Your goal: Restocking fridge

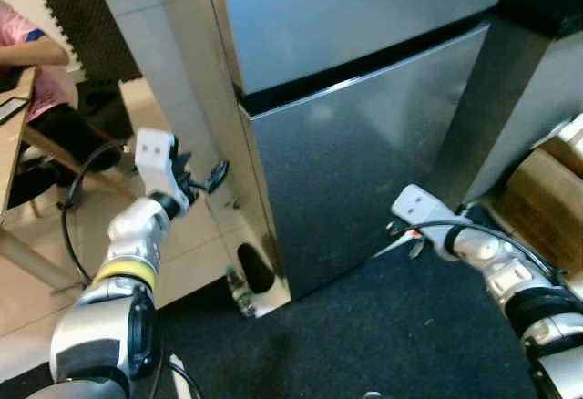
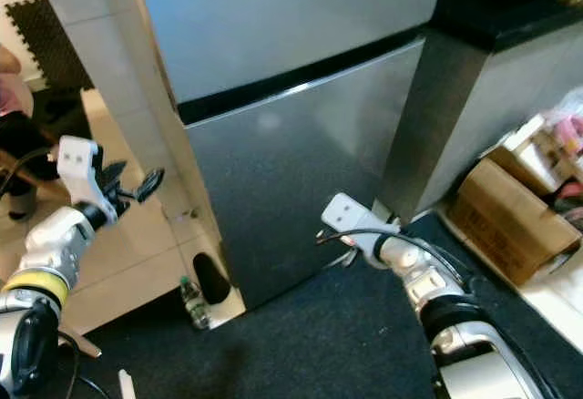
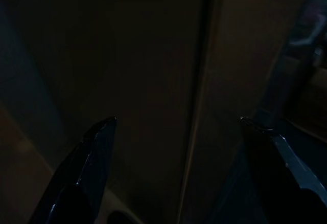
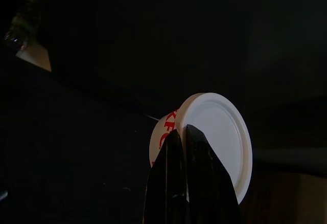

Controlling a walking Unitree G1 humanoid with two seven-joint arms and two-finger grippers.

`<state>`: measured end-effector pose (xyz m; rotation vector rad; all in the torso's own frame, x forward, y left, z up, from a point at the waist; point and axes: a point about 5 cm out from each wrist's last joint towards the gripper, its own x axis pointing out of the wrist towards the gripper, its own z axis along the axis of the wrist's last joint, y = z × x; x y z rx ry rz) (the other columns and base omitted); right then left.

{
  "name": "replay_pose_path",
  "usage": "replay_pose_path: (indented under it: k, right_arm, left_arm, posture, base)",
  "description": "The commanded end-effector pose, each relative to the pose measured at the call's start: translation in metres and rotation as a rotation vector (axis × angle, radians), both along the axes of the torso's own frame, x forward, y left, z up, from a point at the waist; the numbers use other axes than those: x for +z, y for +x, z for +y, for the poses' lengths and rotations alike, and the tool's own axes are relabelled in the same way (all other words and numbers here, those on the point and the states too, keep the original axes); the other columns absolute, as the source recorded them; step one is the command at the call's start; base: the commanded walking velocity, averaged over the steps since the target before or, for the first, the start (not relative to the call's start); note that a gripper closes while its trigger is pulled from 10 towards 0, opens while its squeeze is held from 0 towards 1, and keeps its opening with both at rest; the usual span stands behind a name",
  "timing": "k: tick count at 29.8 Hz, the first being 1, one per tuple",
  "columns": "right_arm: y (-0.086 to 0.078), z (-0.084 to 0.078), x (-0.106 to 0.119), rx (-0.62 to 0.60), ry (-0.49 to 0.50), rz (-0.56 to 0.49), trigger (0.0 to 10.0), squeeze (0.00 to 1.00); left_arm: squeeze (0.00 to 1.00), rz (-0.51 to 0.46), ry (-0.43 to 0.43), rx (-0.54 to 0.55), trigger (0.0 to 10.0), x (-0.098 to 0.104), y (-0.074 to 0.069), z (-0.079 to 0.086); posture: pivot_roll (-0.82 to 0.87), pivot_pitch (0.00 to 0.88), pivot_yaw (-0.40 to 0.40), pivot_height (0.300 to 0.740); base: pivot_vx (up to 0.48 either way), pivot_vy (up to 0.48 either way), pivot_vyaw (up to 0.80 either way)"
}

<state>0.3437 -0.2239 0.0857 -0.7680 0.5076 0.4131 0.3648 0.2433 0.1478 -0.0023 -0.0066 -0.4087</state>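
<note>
The steel fridge (image 1: 364,144) stands before me with both doors closed. My left gripper (image 1: 206,180) is raised beside the fridge's left edge, next to the tiled wall, and in the left wrist view its fingers (image 3: 92,157) stand wide apart and hold nothing. My right gripper (image 2: 341,248) is held low in front of the lower door. The right wrist view shows its fingertips (image 4: 182,130) pressed together on a white cup (image 4: 217,142) with a white lid and red lettering.
A small bottle (image 2: 191,301) stands on the floor at the fridge's lower left corner. A cardboard box (image 2: 506,221) sits on the right under a dark counter (image 2: 510,3). A person (image 1: 36,53) sits at a table far left. Dark carpet (image 1: 364,344) lies underfoot.
</note>
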Motion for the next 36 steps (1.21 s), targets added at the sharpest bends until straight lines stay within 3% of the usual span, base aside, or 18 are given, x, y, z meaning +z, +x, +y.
replay_pose_path:
  k: [1,5,9,10,11,12,13,14,23,27,36]
  right_arm:
    - [-0.001,-0.002,0.002,-0.023,0.022,-0.015,10.0,0.0]
    - [-0.006,-0.012,0.002,-0.05,0.017,-0.017,10.0,0.0]
    - [-0.011,-0.019,0.004,-0.067,0.006,-0.019,10.0,0.0]
    - [-0.015,-0.026,0.008,-0.084,-0.004,-0.026,10.0,0.0]
    - [-0.015,-0.026,0.008,-0.084,-0.004,-0.026,10.0,0.0]
    - [-0.017,-0.029,0.009,-0.089,-0.007,-0.029,10.0,0.0]
    - [-0.017,-0.029,0.009,-0.089,-0.007,-0.029,10.0,0.0]
    - [-0.019,-0.031,0.011,-0.094,-0.012,-0.033,10.0,0.0]
    - [-0.033,-0.041,0.021,-0.12,-0.034,-0.056,10.0,0.0]
    - [-0.036,-0.045,0.027,-0.13,-0.045,-0.072,10.0,0.0]
    - [-0.04,-0.047,0.037,-0.141,-0.06,-0.088,10.0,0.0]
  left_arm:
    - [1.0,0.008,0.035,-0.025,10.0,0.003,-0.001,0.004]
    - [1.0,0.012,0.07,-0.067,10.0,0.009,0.003,-0.001]
    - [1.0,0.012,0.059,-0.183,10.0,0.016,0.007,-0.013]
    - [0.91,0.002,0.061,-0.27,10.0,0.025,0.01,-0.023]
    - [0.91,0.002,0.061,-0.27,10.0,0.025,0.01,-0.023]
    - [0.15,-0.003,0.061,-0.29,10.0,0.028,0.011,-0.025]
    - [0.15,-0.003,0.061,-0.29,10.0,0.028,0.011,-0.025]
    - [0.0,-0.013,0.058,-0.3,10.0,0.033,0.014,-0.027]
    - [0.0,-0.048,0.041,-0.329,10.0,0.051,0.022,-0.038]
    - [0.0,-0.077,0.076,-0.272,10.0,0.061,0.029,-0.046]
    - [0.0,-0.168,0.007,-0.26,10.0,0.086,0.037,-0.063]
  posture:
    - [-0.13,0.152,0.09,0.74]
    - [-0.15,0.186,0.096,0.74]
    - [-0.16,0.214,0.099,0.74]
    - [-0.18,0.23,0.097,0.74]
    - [-0.18,0.23,0.097,0.74]
    - [-0.19,0.24,0.096,0.74]
    - [-0.19,0.24,0.096,0.74]
    - [-0.21,0.251,0.095,0.74]
    - [-0.26,0.294,0.094,0.74]
    - [-0.28,0.305,0.088,0.74]
    - [-0.3,0.294,0.08,0.74]
  base:
    - [0.0,0.0,0.0]
    - [0.0,0.0,0.0]
    - [0.0,0.0,0.0]
    - [0.0,0.0,0.0]
    - [0.0,0.0,0.0]
    - [0.0,0.0,0.0]
    - [0.0,0.0,0.0]
    - [0.0,0.0,0.0]
    - [0.0,0.0,0.0]
    - [0.0,0.0,0.0]
    - [0.0,0.0,0.0]
